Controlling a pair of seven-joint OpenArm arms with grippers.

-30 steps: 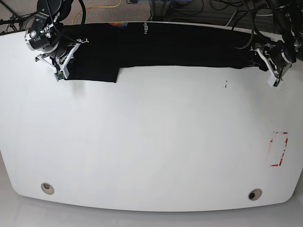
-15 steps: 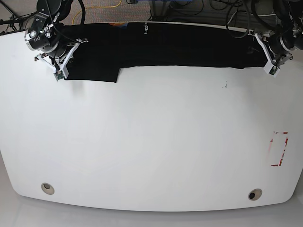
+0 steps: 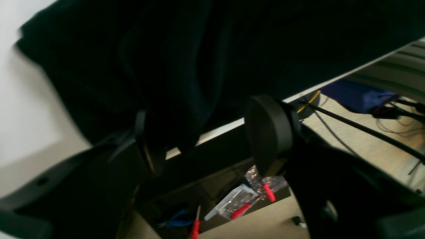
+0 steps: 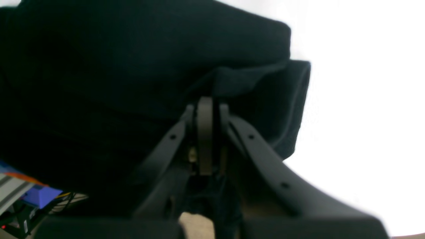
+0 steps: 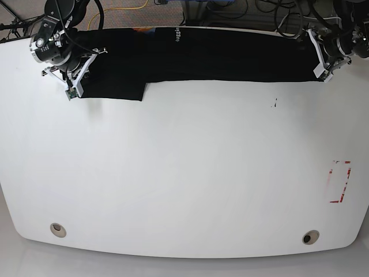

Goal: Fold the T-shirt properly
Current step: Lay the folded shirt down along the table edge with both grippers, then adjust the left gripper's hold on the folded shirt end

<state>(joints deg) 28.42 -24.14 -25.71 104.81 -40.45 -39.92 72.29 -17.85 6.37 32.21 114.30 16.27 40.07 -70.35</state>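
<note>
Right claw (image 4: 206, 109) pinched the shirt (image 5: 219, 55) at the table's (image 5: 184, 173) far left; left claw (image 3: 212, 139) stood wide at the shirt's right end.

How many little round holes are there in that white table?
2: one round hole near the front edge of the white table at the base view's left, the other at its right. The black T-shirt could hide more.

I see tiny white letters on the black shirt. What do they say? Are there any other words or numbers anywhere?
White lettering on the T-shirt: turned sideways and too small to read for sure; it looks roughly like "luggin".
Red marks on the table, near its right edge: a broken rectangle outline, no letters or numbers.
Both wrist views: no writing at all.
</note>
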